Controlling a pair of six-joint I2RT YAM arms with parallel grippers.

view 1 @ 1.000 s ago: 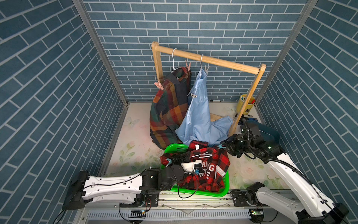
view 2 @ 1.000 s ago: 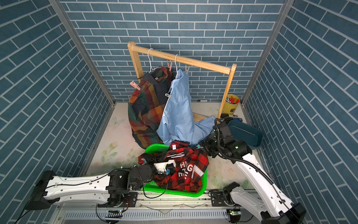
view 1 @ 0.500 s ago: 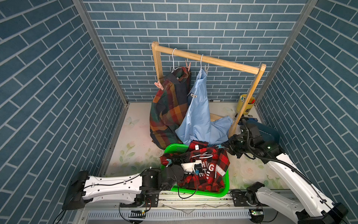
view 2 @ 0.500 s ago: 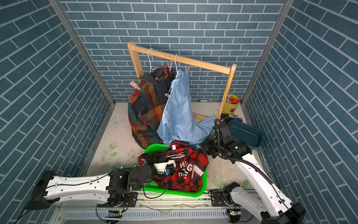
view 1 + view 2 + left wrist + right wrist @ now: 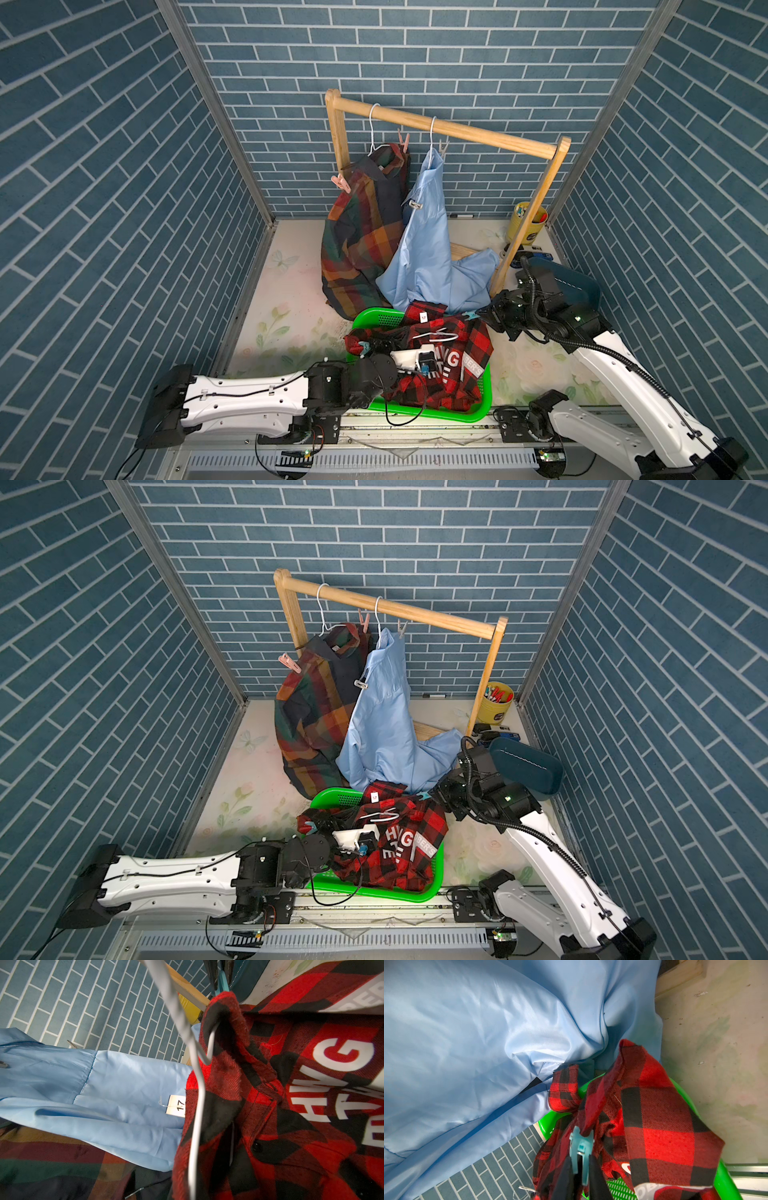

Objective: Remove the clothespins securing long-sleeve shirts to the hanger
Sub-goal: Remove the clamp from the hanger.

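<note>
**Both top views.** The red-and-black check shirt (image 5: 457, 357) is heaped in the green basket (image 5: 419, 411) at the front, with a white wire hanger (image 5: 436, 334) lying on it. The plaid shirt (image 5: 361, 232) and light blue shirt (image 5: 428, 257) hang from the wooden rail (image 5: 457, 129), hems pooled on the floor. Pink clothespins (image 5: 341, 183) sit on the plaid shirt, grey-white clothespins (image 5: 414, 204) on the blue one. Your right gripper (image 5: 432, 798) is at the basket's far right corner, against a teal clothespin (image 5: 423, 796) on the check shirt. Your left gripper (image 5: 380, 345) is sunk in check cloth at the basket's left side, just beside a second teal clothespin (image 5: 364, 345). Neither grip reads from up here.

**Left wrist view.** None of your left gripper's own fingers show. It is closed right down; what it clamps, you cannot tell. This view gives the paper tag (image 5: 176, 1105) marked 17 and the hanger wire passing under the check collar. The teal clothespin shows at the frame's edge between dark fingers.

**Right wrist view.** Only here is the grip plain. Two dark fingers (image 5: 564, 1178) press the teal clothespin's handle end from both sides, so the narrow gap is filled by the pin. Its nose sits at a fold of check cloth; whether it bites, you cannot tell. Blue shirt lies beyond, with the basket rim beneath.
</note>
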